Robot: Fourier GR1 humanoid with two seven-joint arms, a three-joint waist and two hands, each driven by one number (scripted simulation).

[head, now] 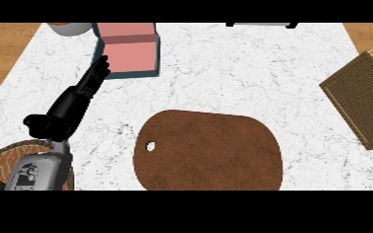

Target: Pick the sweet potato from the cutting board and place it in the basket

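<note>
— Where is the sweet potato?
— I see none. The cutting board [211, 150] lies bare in front of me, and the basket [353, 98] shows only part of its woven side at the right edge
— And your hands?
— My left hand [69, 106] is released, fingers straight, tips just beside the pink box [130, 49], holding nothing. My right hand is out of view
— How would the potato handle?
— I judge it stiff, fairly heavy, rough-skinned, not fragile. I would curl round its thick middle, across its length
— Which way does it point?
— I cannot tell, since it shows nowhere here
</note>
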